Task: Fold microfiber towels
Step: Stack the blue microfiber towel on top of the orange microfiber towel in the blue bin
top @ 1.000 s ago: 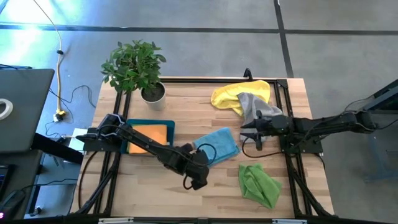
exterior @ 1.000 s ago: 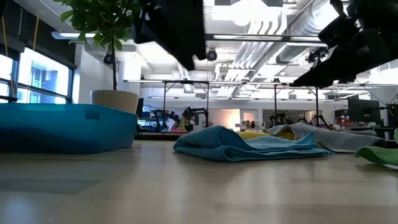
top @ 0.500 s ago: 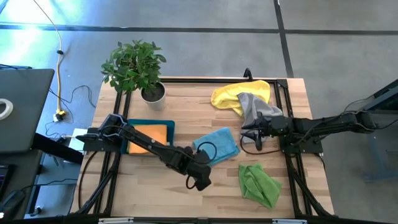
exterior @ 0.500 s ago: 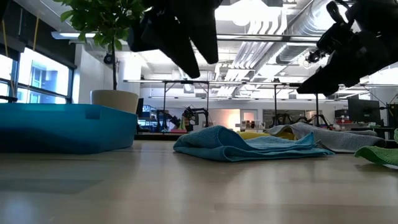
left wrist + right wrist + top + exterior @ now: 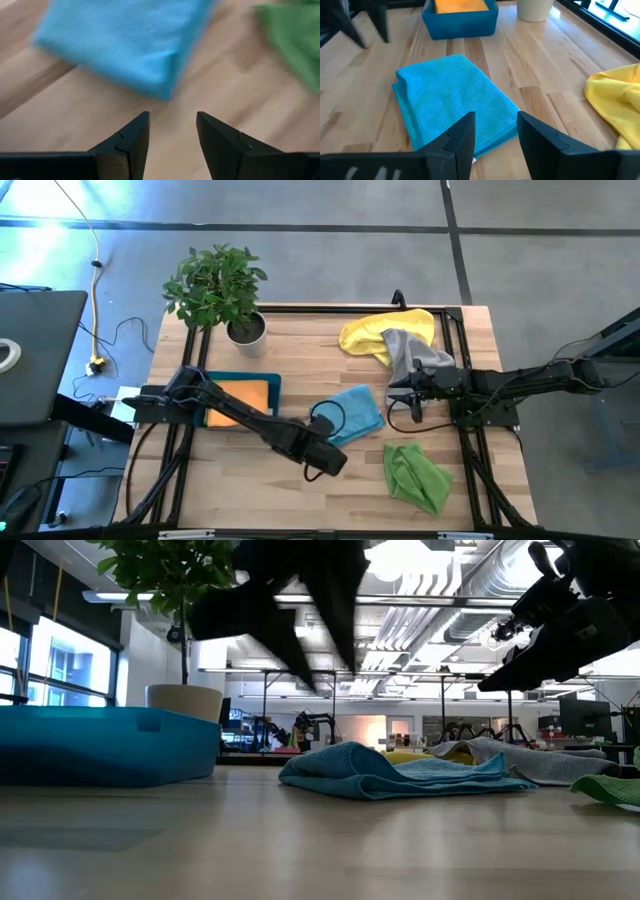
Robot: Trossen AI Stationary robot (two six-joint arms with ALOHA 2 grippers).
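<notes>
A folded light blue towel (image 5: 352, 413) lies flat near the middle of the table (image 5: 300, 490). The left claw (image 5: 330, 463) hangs above bare wood just beside the towel's near edge, its two fingers (image 5: 131, 135) parted with nothing between them. The right claw (image 5: 398, 393) hovers to the right of the blue towel, close to the grey towel; its fingers (image 5: 462, 131) also stand apart and empty.

The grey towel (image 5: 412, 352) lies crumpled against a yellow towel (image 5: 375, 331) at the table's back edge on the right, the grey one partly overlapping the yellow. A lime green towel (image 5: 415, 476) sits bunched near the front right corner, well apart from the blue one. An orange towel (image 5: 243, 395) rests folded inside a teal tray (image 5: 272, 380) on the left, under the left arm. A potted plant (image 5: 217, 285) stands behind the tray.
</notes>
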